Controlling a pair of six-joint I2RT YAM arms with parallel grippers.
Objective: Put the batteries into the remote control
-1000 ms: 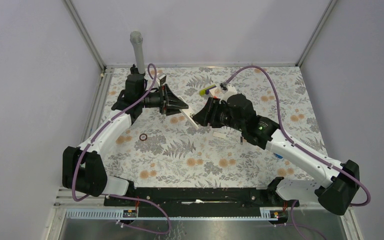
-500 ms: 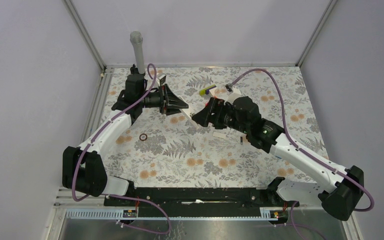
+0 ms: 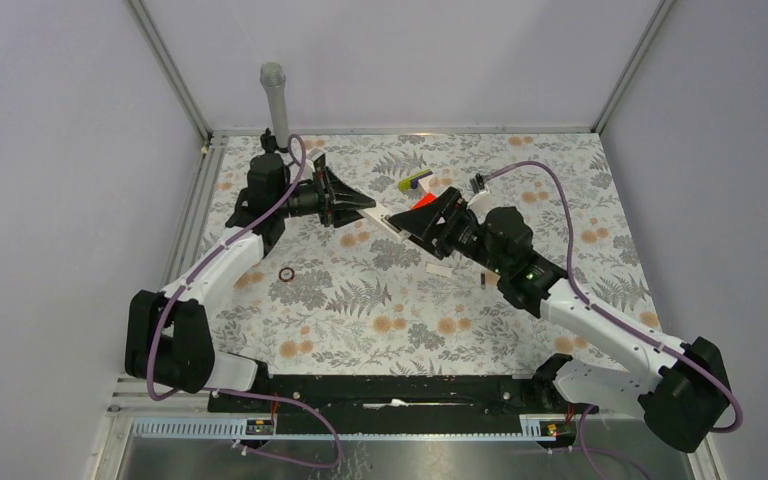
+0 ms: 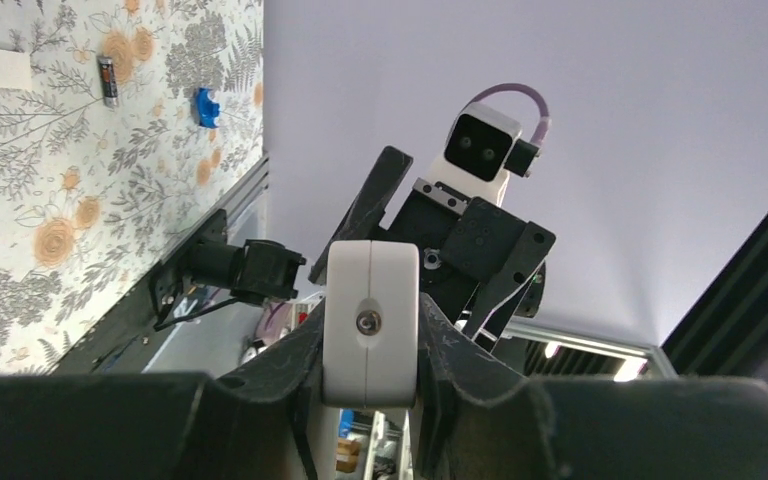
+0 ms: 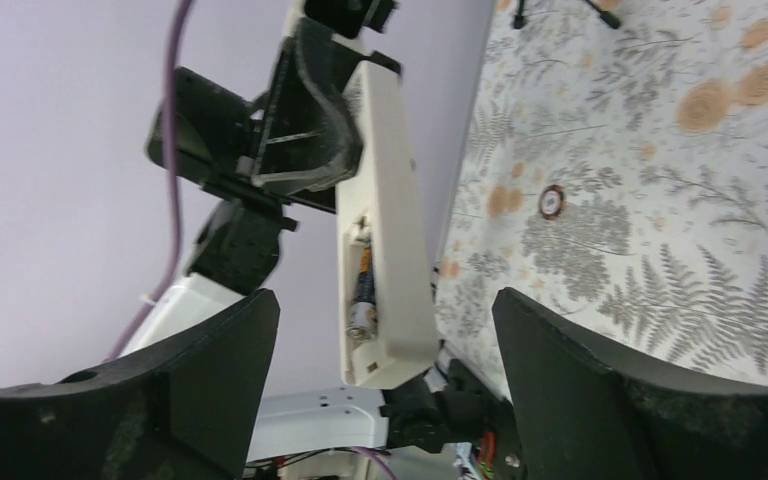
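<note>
White remote control [image 5: 388, 180]; table [image 3: 400, 322] patterned with grey ferns (orange blooms too); battery [image 5: 363, 288] seemingly dark-and-orange.

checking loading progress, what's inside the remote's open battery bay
One battery sits in the open bay of the remote control, which the left tool holds. The slot beside it is hidden by the bay's wall, so a second one can't be confirmed.

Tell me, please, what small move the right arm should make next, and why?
Probably swing the right gripper over to the loose battery on the table and pick it up. Its fingers are open and empty, the left gripper clamps the remote control, and the open compartment shows only one seated battery.
</note>
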